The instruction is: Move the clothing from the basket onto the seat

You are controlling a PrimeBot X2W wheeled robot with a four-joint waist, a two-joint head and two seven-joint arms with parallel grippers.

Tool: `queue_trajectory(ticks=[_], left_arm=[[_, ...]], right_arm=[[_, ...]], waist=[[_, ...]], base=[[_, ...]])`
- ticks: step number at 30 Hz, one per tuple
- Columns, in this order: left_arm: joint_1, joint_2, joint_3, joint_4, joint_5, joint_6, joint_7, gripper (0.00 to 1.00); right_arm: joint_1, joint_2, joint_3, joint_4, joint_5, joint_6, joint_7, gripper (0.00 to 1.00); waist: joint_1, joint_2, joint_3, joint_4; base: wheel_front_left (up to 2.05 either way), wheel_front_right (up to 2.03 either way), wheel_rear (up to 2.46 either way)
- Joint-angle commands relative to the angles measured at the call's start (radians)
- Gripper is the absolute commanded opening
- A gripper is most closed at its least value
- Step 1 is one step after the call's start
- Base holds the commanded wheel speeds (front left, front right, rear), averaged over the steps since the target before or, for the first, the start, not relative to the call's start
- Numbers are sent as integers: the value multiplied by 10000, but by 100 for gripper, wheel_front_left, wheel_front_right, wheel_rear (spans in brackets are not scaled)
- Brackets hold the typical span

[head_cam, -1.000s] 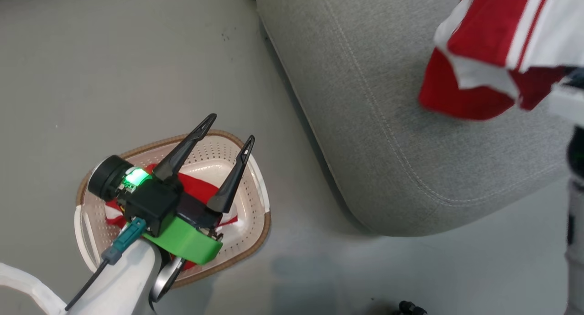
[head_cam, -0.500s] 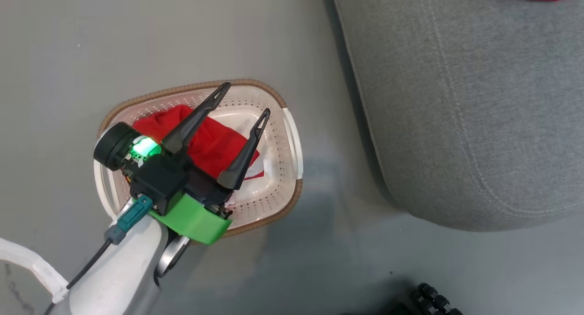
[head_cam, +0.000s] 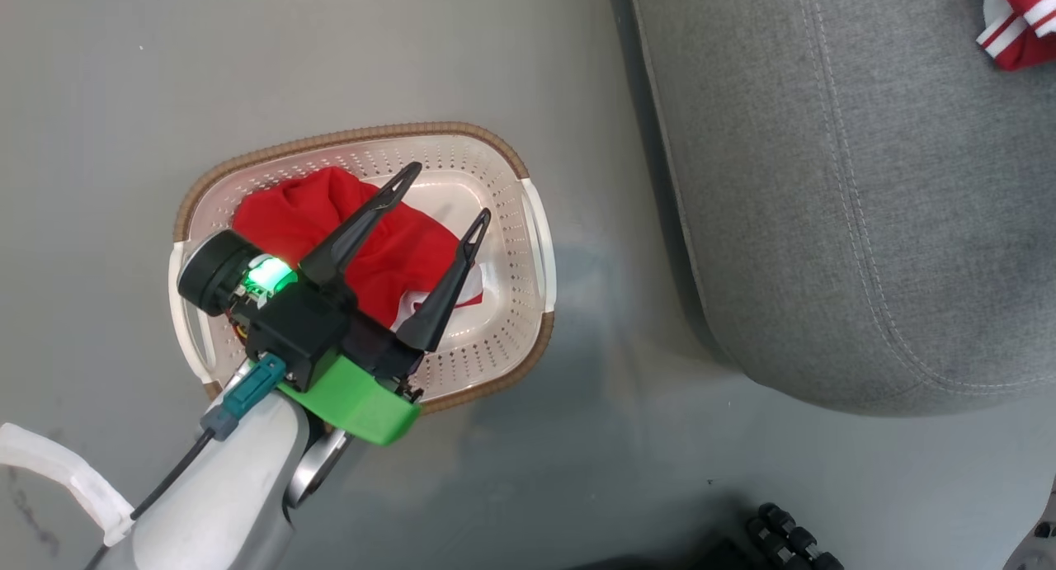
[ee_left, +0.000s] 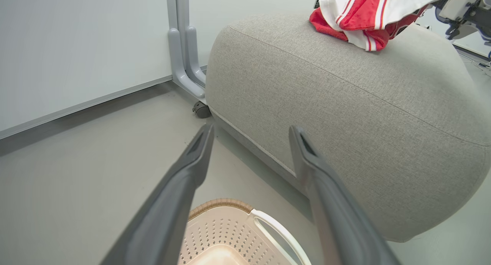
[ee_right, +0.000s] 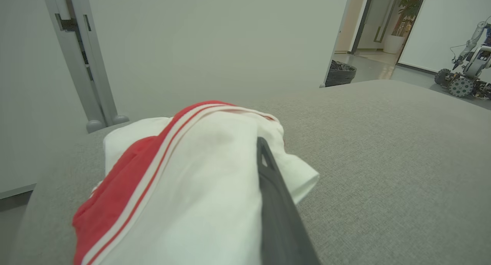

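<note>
Inside basket (head_cam: 364,132), red clothing (head_cam: 307,217), seemingly crumpled

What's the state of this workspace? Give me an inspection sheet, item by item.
Surface: grey floor; the basket stands on it beside the seat.
Job's things: one red garment lies in the basket; a red-and-white garment is on the seat top.
Clutter: nothing seen.
Grippers: left gripper open, above the basket, holding nothing; right gripper shut on the red-and-white garment.
Cables: dark cable with a teal plug at the left wrist.
Surroundings: pale wall panel on a castor post; black bin and another wheeled robot beyond the seat.
</note>
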Motion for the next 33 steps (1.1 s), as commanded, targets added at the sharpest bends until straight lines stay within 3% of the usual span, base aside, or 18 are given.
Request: queue_trajectory(ticks=[1, 7, 11, 23, 29, 33], left_arm=[[-162, -17, -28, 64, -98, -24, 6, 100], [232, -468, 127, 362, -314, -24, 6, 100], [641, -865, 567, 634, -547, -24, 6, 100], [2171, -2275, 2772, 1164, 102, -21, 5, 100], [3224, -2992, 4732, 351, 870, 186, 5, 100], [3915, -3171, 5380, -299, 1235, 186, 6, 100]], right_arm=[[268, 173, -228, -61, -135, -7, -31, 100], [1414, 804, -591, -339, -327, -7, -31, 100], [2441, 1039, -211, -422, -116, -7, -29, 100], [4197, 1266, 2960, -767, 189, -7, -31, 100], [4667, 1136, 4576, -1267, -14, -7, -31, 100], [4919, 1075, 5280, -1690, -41, -7, -31, 100]], waist=[[-1, 0, -253, -77], [-1, 0, -1096, 129], [-1, 0, -1814, 450], [-1, 0, -3737, 1383], [-1, 0, -4815, 1669], [-1, 0, -5382, 1723]], base=[[0, 0, 0], [0, 0, 0], [0, 0, 0], [0, 0, 0], [0, 0, 0], [0, 0, 0]])
